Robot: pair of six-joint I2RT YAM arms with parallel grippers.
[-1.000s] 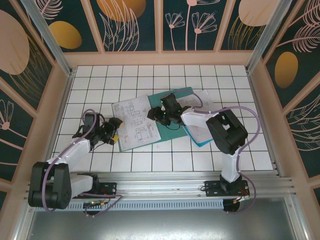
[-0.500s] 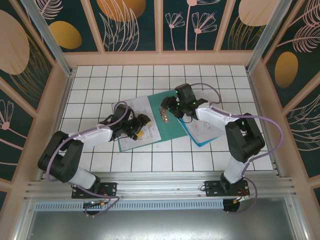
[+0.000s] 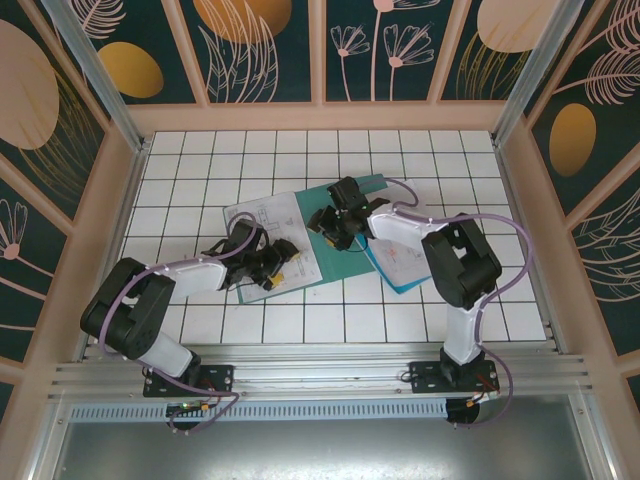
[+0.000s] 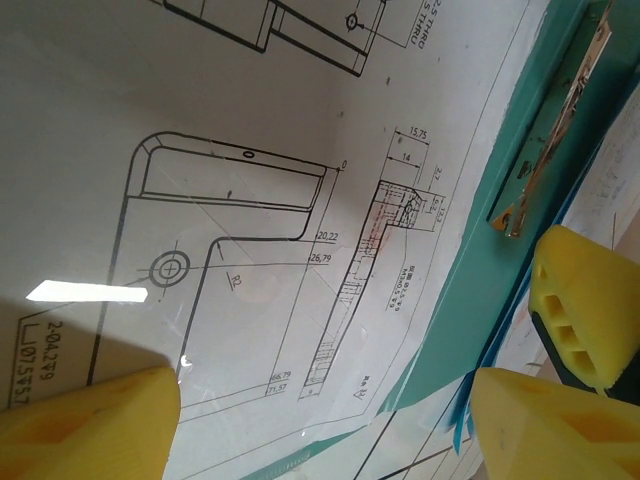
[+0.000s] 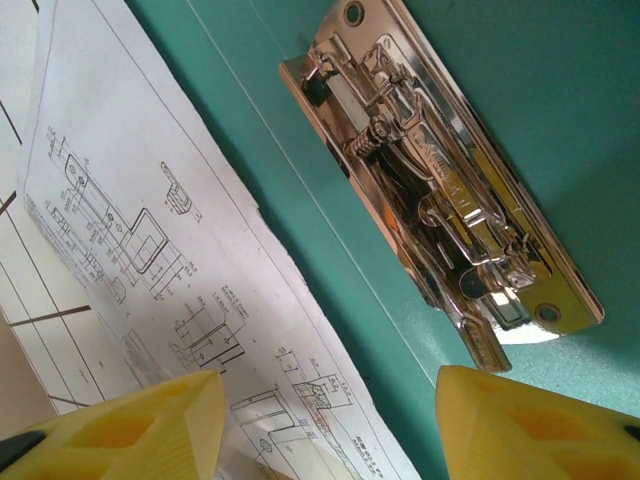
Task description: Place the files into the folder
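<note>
folder (image 3: 372, 184): dark green, laid open & flat at mid table; its middle is overlapped by the r arm in the top view.
clip (image 5: 440, 190): shiny metal, fixed on the green inside; shown close up by the r wrist cam, seen edge-on by the l wrist cam.
files: white drawing sheet (image 3: 262, 228) laid over folder's l edge, its dims made legible by the l wrist cam; more white sheets on a cyan-blue sheet (image 3: 400, 283) at folder's r side.
l gripper (image 3: 280, 262): held low over white sheet's near part; fingers apart, nothing between.
r gripper (image 3: 335, 218): held over folder beside clip; yellow pads (image 5: 120, 425) apart, nothing gripped.
surround: white grid table (image 3: 200, 160), floral wall panels (image 3: 250, 40).
</note>
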